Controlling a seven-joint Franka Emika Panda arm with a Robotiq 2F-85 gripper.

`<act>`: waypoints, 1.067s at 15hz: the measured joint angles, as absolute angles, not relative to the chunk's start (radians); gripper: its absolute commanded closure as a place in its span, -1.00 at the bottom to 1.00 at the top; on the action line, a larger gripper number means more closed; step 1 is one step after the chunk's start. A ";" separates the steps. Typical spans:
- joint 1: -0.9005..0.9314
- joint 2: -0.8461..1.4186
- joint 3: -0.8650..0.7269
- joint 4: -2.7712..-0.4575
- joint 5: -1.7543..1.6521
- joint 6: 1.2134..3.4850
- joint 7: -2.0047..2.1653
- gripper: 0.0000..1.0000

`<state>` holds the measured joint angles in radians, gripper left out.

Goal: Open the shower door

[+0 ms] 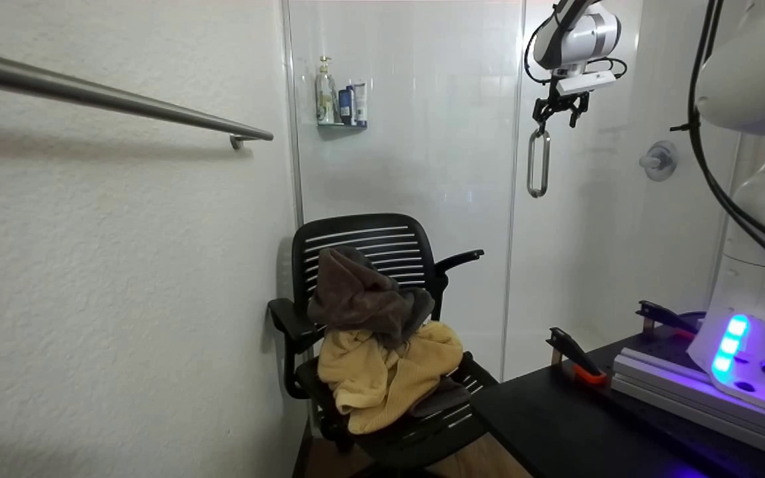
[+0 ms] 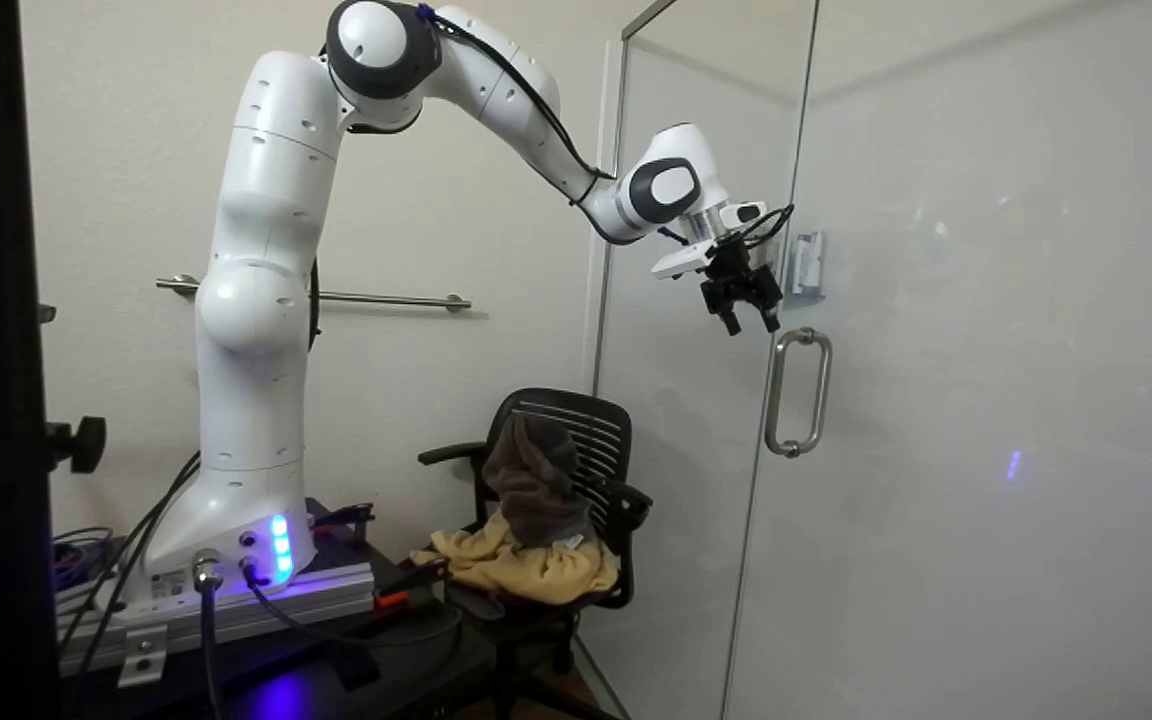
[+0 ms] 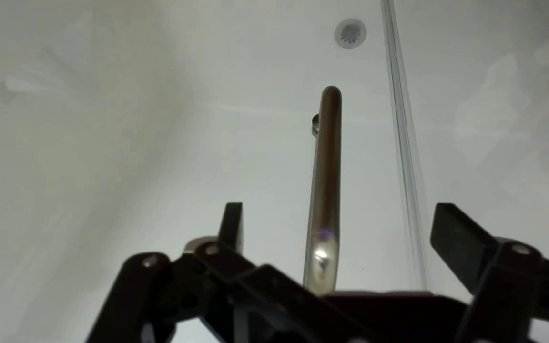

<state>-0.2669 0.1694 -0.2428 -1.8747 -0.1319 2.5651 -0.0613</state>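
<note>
The gripper (image 2: 752, 328), fingers (image 3: 460, 243) spread wide, hangs just above the door handle (image 3: 326, 190), which shows between them in the wrist view; contact cannot be told. In an exterior view, left to right: one wall bar (image 1: 117, 98) at ten o'clock; at least three bottles (image 1: 345, 106) near twelve, labels too small to read; one chair (image 1: 396, 249) at six; one glass shower door (image 1: 555, 265) at three.

This is a bathroom: in an exterior view, a towel bar (image 1: 117, 99) runs along the left wall (image 1: 123, 279), bottles (image 1: 325, 94) stand on a far shelf (image 1: 342, 126), and at right a shower knob (image 1: 659, 161) shows through the glass shower door (image 1: 565, 265).
</note>
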 measured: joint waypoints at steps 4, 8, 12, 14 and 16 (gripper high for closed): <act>-0.277 0.214 -0.249 -1.828 -0.060 2.567 -0.054 -1.00; -0.282 0.297 -0.249 -1.733 -0.007 2.567 -0.057 -1.00; -0.290 0.384 -0.248 -1.639 -0.002 2.563 -0.051 -1.00; -0.299 0.423 -0.248 -1.594 0.001 2.544 -0.045 -1.00; -0.305 0.449 -0.248 -1.564 0.005 2.534 -0.045 -0.47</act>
<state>-0.3047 0.4489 -0.2483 -1.5640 0.0051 2.5340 -0.0447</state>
